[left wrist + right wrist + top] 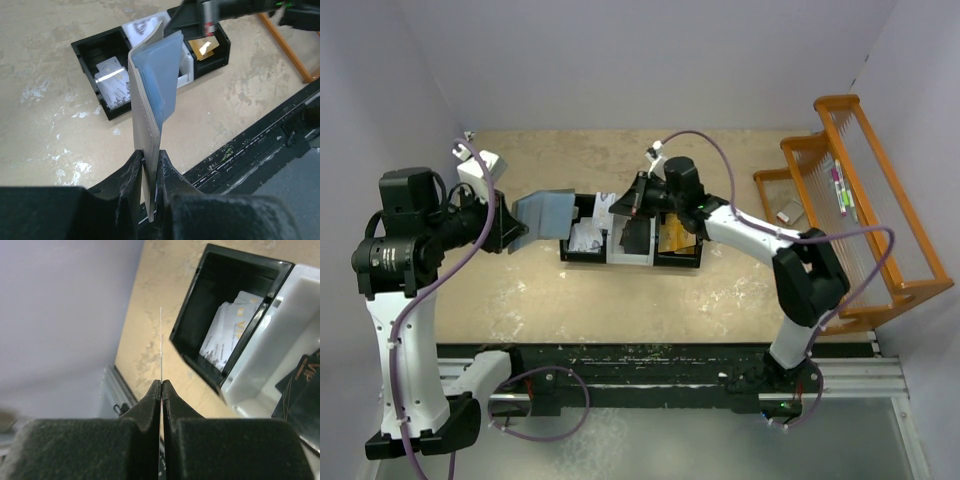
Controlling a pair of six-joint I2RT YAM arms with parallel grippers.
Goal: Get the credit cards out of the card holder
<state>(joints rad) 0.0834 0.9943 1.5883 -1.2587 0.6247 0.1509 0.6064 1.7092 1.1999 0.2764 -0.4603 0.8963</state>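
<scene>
Pale card [161, 340], clamped edge-on in the right gripper [161, 384], shows best wrist-side.

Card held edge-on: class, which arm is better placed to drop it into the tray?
Right. The right fingers pinch the card by the tray; the left fingers hold the card holder.

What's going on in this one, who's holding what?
The left gripper is clamped on the bottom edge of the blue-grey card holder, holding it upright above the table. The right gripper pinches a thin card, seen edge-on, close to the three-compartment tray. White cards, black cards and orange-gold cards lie in the tray's separate compartments.
</scene>
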